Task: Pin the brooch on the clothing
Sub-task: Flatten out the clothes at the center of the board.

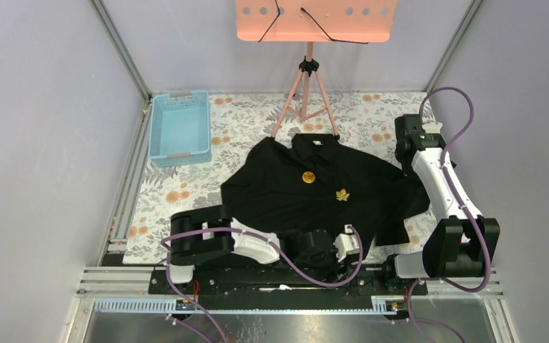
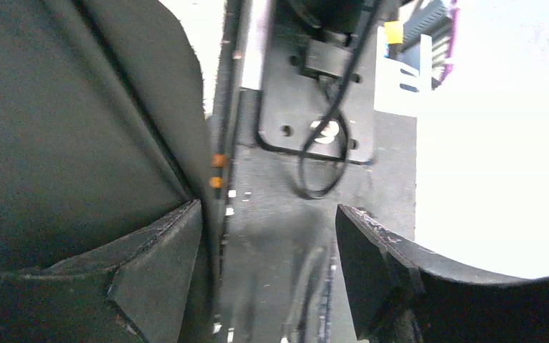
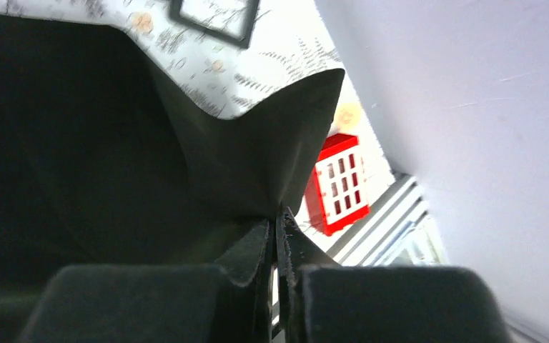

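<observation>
A pale blue basket (image 1: 179, 128) sits at the far left of the flowered tablecloth (image 1: 186, 189), well apart from the clothing (image 1: 286, 200) — a black collared shirt spread flat mid-table, collar toward the pink music stand (image 1: 314, 18). The left arm lies low along the near edge. Its left gripper (image 2: 268, 275) has jaws standing apart with nothing between them, black fabric just beside one finger (image 2: 161, 271) and the black base plate (image 2: 286, 86) beyond. On the shirt's chest lie two gold pieces: a round brooch (image 1: 308, 176) below the collar and a leaf-shaped brooch (image 1: 342, 194) near it to the right, the two apart. Whether either is pinned cannot be told. At right, the right arm reaches to the shirt's sleeve, where the right gripper (image 3: 277, 229) is closed tight on a raised peak of black fabric — a small red block (image 3: 336, 182) with white windows shows beyond it.
</observation>
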### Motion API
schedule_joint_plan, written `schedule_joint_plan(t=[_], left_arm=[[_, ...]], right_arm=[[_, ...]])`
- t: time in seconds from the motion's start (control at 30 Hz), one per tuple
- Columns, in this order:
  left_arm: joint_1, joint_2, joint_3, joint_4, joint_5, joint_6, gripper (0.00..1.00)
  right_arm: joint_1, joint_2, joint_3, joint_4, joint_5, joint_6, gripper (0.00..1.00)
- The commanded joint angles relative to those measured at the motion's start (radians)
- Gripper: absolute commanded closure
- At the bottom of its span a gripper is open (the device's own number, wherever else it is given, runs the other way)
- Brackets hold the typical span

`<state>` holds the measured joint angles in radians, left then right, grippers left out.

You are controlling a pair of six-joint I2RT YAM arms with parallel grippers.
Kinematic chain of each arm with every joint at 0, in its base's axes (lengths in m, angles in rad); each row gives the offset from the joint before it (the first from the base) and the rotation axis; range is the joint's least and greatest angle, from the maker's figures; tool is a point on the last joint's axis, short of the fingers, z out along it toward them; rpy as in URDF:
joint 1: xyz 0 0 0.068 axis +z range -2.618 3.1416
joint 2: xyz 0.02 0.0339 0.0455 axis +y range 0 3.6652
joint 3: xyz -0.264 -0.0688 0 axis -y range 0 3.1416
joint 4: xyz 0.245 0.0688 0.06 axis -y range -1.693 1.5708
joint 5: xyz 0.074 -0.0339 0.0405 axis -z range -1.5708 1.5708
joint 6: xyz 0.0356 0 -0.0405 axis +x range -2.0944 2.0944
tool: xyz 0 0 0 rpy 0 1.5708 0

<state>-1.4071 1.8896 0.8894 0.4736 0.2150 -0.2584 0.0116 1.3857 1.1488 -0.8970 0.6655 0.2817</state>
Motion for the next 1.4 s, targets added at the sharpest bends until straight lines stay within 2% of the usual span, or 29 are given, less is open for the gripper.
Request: schedule_joint_plan(t=[0.0, 0.03, 0.1, 0.17, 0.23, 0.3, 0.37, 0.5, 0.67, 0.77, 0.97, 1.07, 1.13, 1.23, 1.37], left_arm=[[-0.033, 0.007, 0.047, 0.046, 0.093, 0.000, 0.29], [-0.033, -0.004, 0.049, 0.049, 0.086, -0.003, 0.28], [-0.031, -0.038, 0.051, 0.037, 0.060, -0.007, 0.24], [-0.024, -0.091, 0.057, 0.005, 0.028, -0.014, 0.19], [-0.011, -0.160, 0.064, -0.046, -0.006, -0.030, 0.17], [0.006, -0.250, 0.068, -0.107, -0.040, -0.044, 0.15], [0.036, -0.341, 0.074, -0.186, -0.070, -0.054, 0.12], [0.156, -0.482, 0.108, -0.397, -0.076, -0.062, 0.09], [0.407, -0.612, 0.058, -0.585, -0.135, -0.065, 0.08], [0.552, -0.669, -0.005, -0.651, -0.224, -0.062, 0.07], [0.850, -0.777, -0.178, -0.721, -0.351, -0.150, 0.06], [0.967, -0.842, -0.270, -0.714, -0.427, -0.185, 0.07], [1.022, -0.852, -0.313, -0.686, -0.435, -0.210, 0.14], [1.082, -0.804, -0.334, -0.652, -0.369, -0.229, 0.26], [1.097, -0.700, -0.311, -0.627, -0.303, -0.240, 0.33]], right_arm=[[-0.005, -0.030, 0.110, -0.034, 0.219, -0.078, 0.86], [-0.005, -0.026, 0.125, -0.033, 0.197, -0.083, 0.70], [-0.006, -0.019, 0.144, -0.033, 0.133, -0.090, 0.60], [-0.005, -0.007, 0.150, -0.036, 0.075, -0.091, 0.39], [-0.005, 0.007, 0.152, -0.050, 0.042, -0.082, 0.24], [-0.005, 0.007, 0.146, -0.060, 0.013, -0.077, 0.15], [-0.005, -0.001, 0.132, -0.054, -0.047, -0.089, 0.13], [-0.005, -0.041, 0.065, 0.021, -0.303, -0.124, 0.11], [-0.005, -0.066, -0.050, 0.141, -0.659, -0.109, 0.10], [-0.005, -0.091, -0.127, 0.223, -0.781, -0.077, 0.09], [0.012, -0.175, -0.256, 0.344, -0.949, -0.014, 0.09], [0.051, -0.195, -0.291, 0.365, -0.940, 0.000, 0.09], [0.063, -0.203, -0.311, 0.385, -0.945, 0.012, 0.09], [0.073, -0.208, -0.323, 0.400, -0.956, 0.021, 0.09], [0.077, -0.219, -0.323, 0.392, -0.952, 0.012, 0.10]])
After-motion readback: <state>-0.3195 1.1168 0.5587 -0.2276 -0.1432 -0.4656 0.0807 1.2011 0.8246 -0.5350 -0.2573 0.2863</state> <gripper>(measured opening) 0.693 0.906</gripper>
